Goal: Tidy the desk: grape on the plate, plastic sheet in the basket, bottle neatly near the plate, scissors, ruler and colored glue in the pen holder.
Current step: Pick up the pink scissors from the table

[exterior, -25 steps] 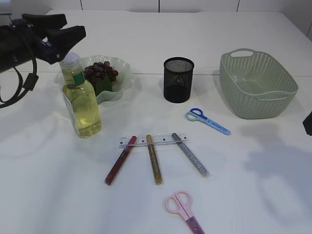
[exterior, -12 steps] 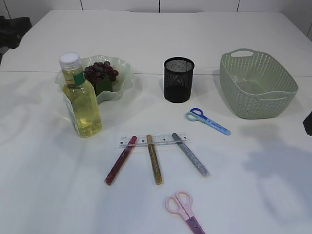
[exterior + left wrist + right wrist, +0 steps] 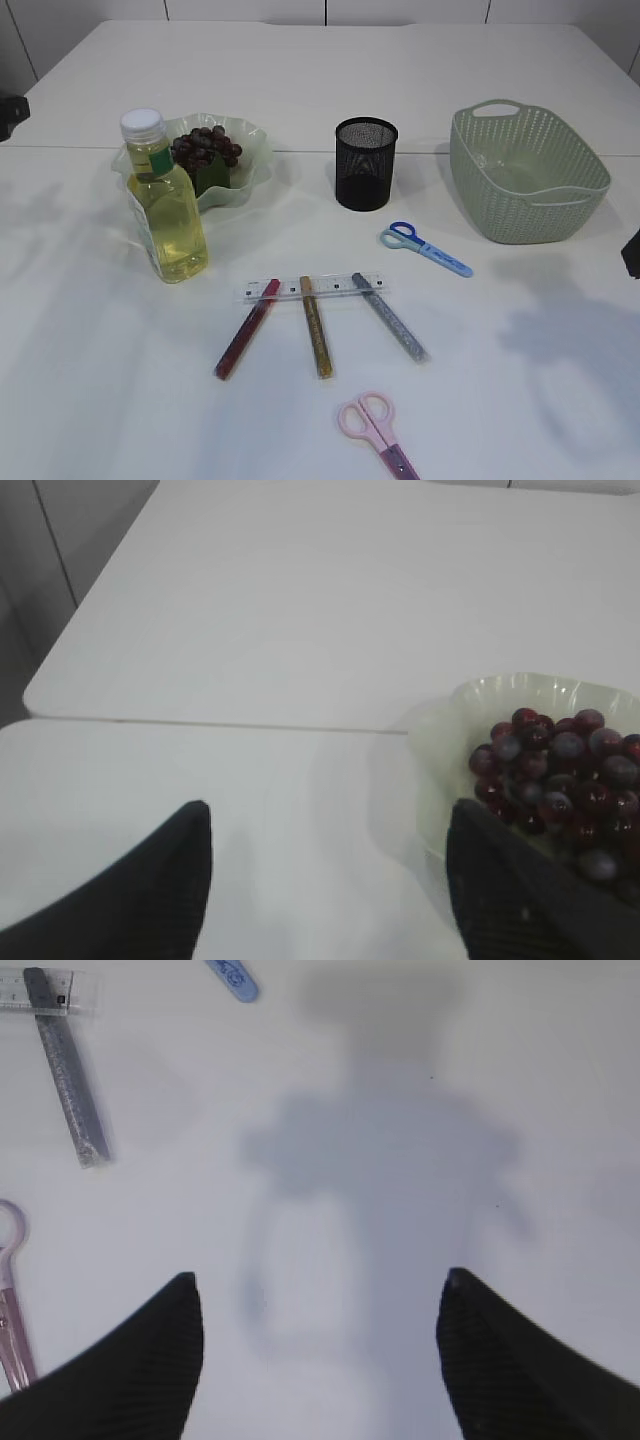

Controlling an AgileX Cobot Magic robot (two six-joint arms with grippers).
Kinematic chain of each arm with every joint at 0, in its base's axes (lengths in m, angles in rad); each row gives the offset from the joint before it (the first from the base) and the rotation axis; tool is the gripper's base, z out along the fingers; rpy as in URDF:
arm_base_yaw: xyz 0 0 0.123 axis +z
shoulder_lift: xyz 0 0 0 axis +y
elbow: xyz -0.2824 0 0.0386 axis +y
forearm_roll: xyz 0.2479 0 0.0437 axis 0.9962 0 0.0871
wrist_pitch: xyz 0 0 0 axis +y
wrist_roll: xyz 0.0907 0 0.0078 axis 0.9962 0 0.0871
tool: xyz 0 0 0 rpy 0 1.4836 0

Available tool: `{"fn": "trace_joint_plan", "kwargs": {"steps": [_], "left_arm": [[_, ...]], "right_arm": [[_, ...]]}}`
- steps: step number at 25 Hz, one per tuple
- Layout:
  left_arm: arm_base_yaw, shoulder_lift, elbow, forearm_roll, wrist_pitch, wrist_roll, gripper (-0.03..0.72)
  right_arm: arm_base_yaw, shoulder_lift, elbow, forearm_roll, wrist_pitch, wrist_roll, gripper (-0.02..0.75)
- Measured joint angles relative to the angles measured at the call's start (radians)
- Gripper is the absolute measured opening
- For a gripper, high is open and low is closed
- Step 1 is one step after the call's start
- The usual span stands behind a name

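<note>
Dark grapes lie in the pale green plate, with a dark green piece beside them that may be the plastic sheet. The bottle of yellow liquid stands upright against the plate's front left. A clear ruler lies across the tops of the red, gold and silver glue sticks. Blue scissors and pink scissors lie flat. The pen holder is black mesh. My left gripper hangs open left of the plate. My right gripper stands open over bare table.
The green basket stands at the right. A dark bit of the left arm shows at the exterior view's left edge, and one of the right arm at its right edge.
The left arm has drawn back to the left from above the bottle and almost left the exterior view. Nothing on the table has moved.
</note>
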Motion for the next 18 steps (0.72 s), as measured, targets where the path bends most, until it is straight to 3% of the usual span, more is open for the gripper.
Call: {"fn": "trace_joint_plan", "kwargs": {"steps": [6, 13, 18], "left_arm": [[-0.013, -0.062, 0.000, -0.008, 0.313, -0.094, 0.519], [-0.117, -0.168, 0.000, -0.020, 0.760, -0.103, 0.510], [-0.202, -0.213, 0.000, -0.120, 1.000, 0.024, 0.509]], "right_arm": [[0.000, 0.000, 0.000, 0.000, 0.002, 0.000, 0.563], [0.000, 0.000, 0.000, 0.000, 0.002, 0.001, 0.563], [0.000, 0.000, 0.000, 0.000, 0.002, 0.001, 0.563]]}}
